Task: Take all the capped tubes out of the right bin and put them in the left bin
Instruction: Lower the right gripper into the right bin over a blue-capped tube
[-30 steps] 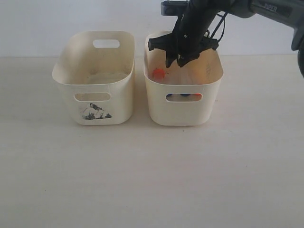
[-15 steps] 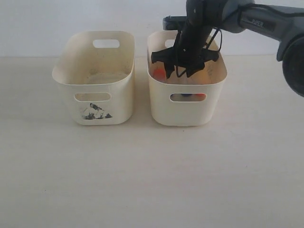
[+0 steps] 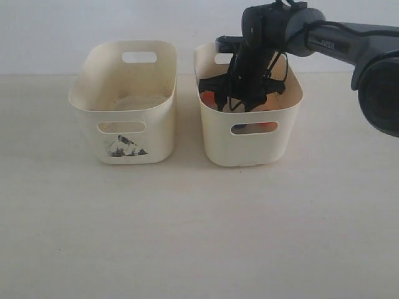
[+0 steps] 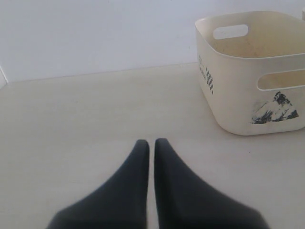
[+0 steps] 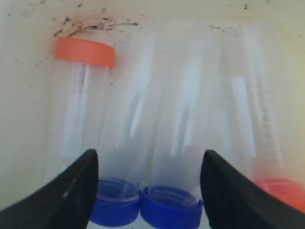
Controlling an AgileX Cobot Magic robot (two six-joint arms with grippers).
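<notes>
The tubes [image 5: 186,95] lie in the right bin [image 3: 249,149]; none shows in the left bin [image 3: 156,134]. The right gripper [image 5: 148,157] hangs open over them, holding nothing. The left gripper [image 4: 151,145] is closed.

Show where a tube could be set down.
Free: the left bin looks bare inside, as does the table before both bins. Crowded: the right bin, capped tubes packed side by side, right gripper open over them.
</notes>
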